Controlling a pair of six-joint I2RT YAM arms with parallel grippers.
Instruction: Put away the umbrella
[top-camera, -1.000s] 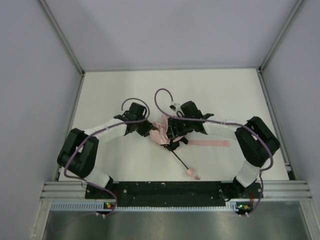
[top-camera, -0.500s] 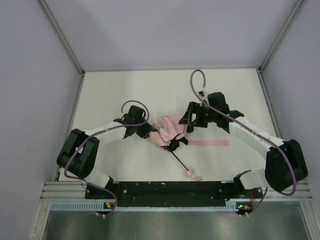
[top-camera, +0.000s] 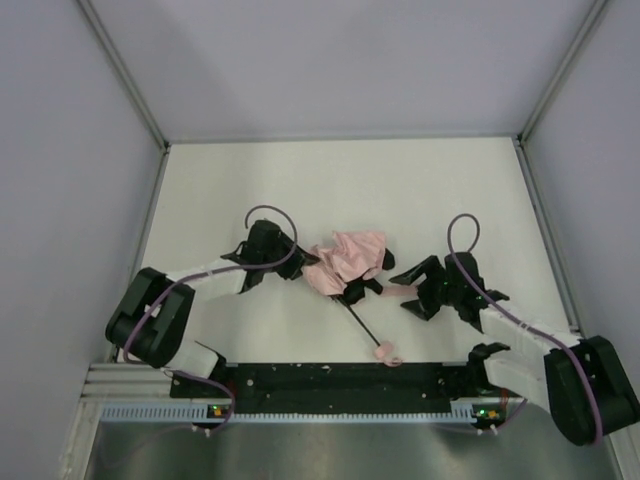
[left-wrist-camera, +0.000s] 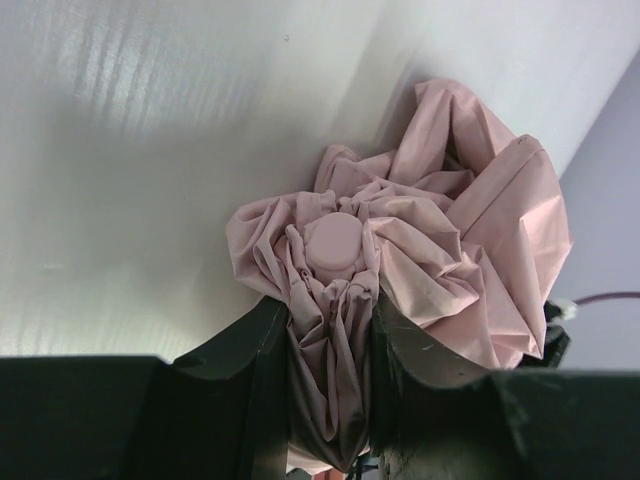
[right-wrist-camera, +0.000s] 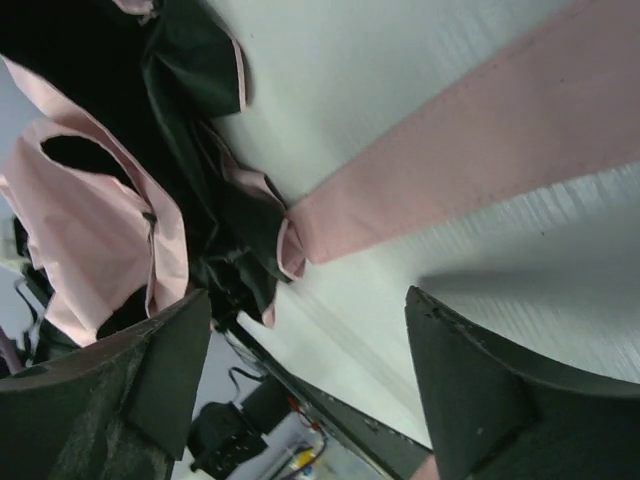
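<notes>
The pale pink umbrella (top-camera: 347, 258) lies crumpled mid-table, its thin black shaft (top-camera: 362, 323) running to the small pink handle (top-camera: 386, 352) near the front edge. My left gripper (top-camera: 302, 268) is shut on the bunched fabric at the umbrella's top end. In the left wrist view, both fingers pinch the folds (left-wrist-camera: 330, 350) just below the round pink cap (left-wrist-camera: 331, 245). My right gripper (top-camera: 408, 288) is open and empty, to the right of the umbrella. The right wrist view shows its gripper (right-wrist-camera: 310, 345) wide apart over the table, with the umbrella's pink panels and black cloth (right-wrist-camera: 95, 225) ahead.
A flat pink strip (right-wrist-camera: 480, 165) lies on the table right of the umbrella, partly under my right gripper in the top view (top-camera: 396, 290). Purple cables loop over both wrists. Grey walls close in the white table (top-camera: 450, 190) on three sides.
My right arm has let go of the umbrella and drawn back right and toward the near edge, its gripper now open. The left gripper keeps its hold; the fabric spread slightly right.
</notes>
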